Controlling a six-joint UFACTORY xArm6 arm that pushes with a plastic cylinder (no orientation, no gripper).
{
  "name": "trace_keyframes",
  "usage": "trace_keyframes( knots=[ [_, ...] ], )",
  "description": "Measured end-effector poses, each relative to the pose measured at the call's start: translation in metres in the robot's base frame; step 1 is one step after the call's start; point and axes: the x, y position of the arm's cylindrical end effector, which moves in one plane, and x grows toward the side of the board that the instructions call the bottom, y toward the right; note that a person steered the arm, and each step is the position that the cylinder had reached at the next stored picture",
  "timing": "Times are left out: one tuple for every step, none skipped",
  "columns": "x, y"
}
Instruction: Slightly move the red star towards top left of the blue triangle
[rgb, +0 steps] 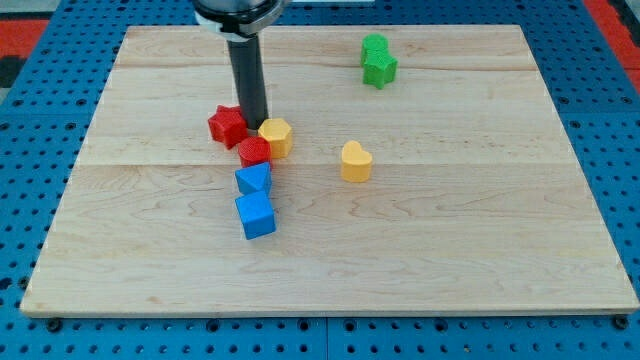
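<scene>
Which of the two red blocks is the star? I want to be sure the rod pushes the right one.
The red star, the upper-left one with pointed arms, beside my tip. The other red block is rounder, just above the blue triangle.

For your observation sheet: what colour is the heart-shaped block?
Yellow: the heart-shaped block, clearest in the camera view.

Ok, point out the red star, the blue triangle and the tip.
red star (226, 124), camera view, on its top face.
blue triangle (253, 179), camera view, on its top face.
my tip (255, 126), camera view, at the rod's very end, between the red star and the yellow block (276, 135).
</scene>
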Motion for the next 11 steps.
trace_keyframes(
  knots=[
    [0.002, -0.006],
    [0.021, 0.0],
    [0.028, 0.016],
    [0.028, 0.054],
    [0.028, 0.087],
    [0.028, 0.09],
    [0.027, 0.08],
    [0.0, 0.038],
    [-0.046, 0.005],
    [-0.072, -0.022],
    [-0.02, -0.044]
  ],
)
